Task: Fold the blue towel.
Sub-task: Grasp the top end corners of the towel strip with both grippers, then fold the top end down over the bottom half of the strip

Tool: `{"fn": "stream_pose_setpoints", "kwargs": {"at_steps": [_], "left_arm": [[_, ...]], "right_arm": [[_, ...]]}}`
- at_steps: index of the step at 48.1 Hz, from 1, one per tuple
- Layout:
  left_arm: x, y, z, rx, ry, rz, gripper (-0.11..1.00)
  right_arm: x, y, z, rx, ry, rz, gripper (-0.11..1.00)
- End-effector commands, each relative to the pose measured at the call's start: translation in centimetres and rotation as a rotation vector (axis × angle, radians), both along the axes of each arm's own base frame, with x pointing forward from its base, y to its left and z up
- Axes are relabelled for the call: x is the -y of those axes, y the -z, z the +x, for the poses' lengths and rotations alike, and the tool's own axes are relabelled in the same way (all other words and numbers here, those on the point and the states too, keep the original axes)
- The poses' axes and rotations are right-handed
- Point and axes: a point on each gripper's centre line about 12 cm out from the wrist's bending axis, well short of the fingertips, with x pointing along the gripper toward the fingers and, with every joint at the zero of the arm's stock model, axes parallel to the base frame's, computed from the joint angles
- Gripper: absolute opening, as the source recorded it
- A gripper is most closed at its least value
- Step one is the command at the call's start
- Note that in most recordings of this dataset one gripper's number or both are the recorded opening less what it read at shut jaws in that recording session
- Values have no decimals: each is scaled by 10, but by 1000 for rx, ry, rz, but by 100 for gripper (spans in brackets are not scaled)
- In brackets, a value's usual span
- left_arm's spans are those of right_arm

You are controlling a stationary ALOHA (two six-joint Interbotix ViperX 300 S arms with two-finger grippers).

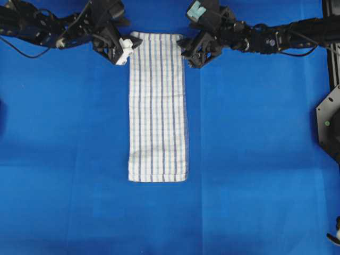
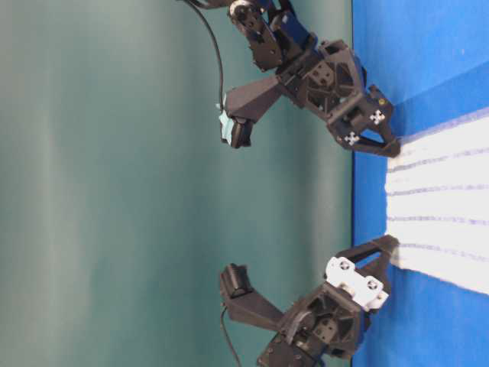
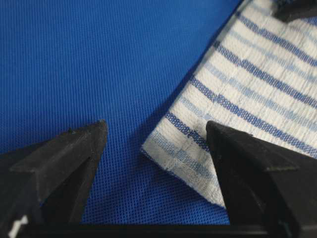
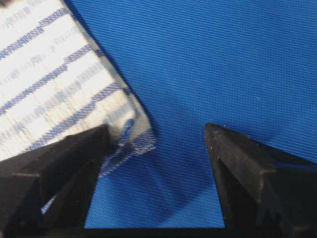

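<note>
The blue towel [image 1: 158, 106], white with thin blue stripes, lies flat as a long narrow strip on the blue table covering. My left gripper [image 1: 129, 49] stands open at its far left corner. In the left wrist view that corner [image 3: 198, 148] lies between the fingers, and the right finger [image 3: 257, 173] is over the cloth. My right gripper [image 1: 187, 53] is open at the far right corner. There the slightly curled corner [image 4: 133, 134] sits against the left finger [image 4: 64, 163]. From table level, both grippers touch down at the towel's [image 2: 443, 206] end edge.
The plain blue table covering [image 1: 255, 159] spreads all round the towel. A black bracket and rail [image 1: 329, 122] stand at the right edge of the overhead view. A green wall [image 2: 114, 191] backs the table.
</note>
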Motion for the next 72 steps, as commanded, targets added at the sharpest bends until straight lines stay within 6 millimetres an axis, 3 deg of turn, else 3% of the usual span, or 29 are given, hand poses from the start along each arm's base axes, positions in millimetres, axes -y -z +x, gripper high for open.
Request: {"fn": "stream_pose_setpoints", "kwargs": {"at_steps": [1, 7, 15, 19, 36, 53, 63, 72], "left_arm": [[-2, -8, 7, 34, -3, 12, 72], [4, -5, 9, 25, 13, 6, 48], [6, -6, 11, 29, 22, 11, 10], [6, -6, 11, 25, 24, 12, 5], [0, -17, 19, 50, 34, 45, 5], [2, -54, 16, 80, 54, 91, 5], [14, -76, 15, 106, 78, 103, 5], [35, -94, 17, 143, 125, 114, 5]], "right_arm": [[4, -6, 5, 27, 14, -7, 82], [0, -5, 7, 25, 5, -5, 67], [-7, -5, 10, 22, -16, -2, 23], [-8, -4, 10, 20, -20, -2, 9], [-7, -8, 9, 27, -16, -9, 9], [-6, -52, -2, 107, -14, -62, 9], [-12, -65, -8, 127, -24, -67, 9], [-33, -76, -13, 150, -59, -62, 9]]}}
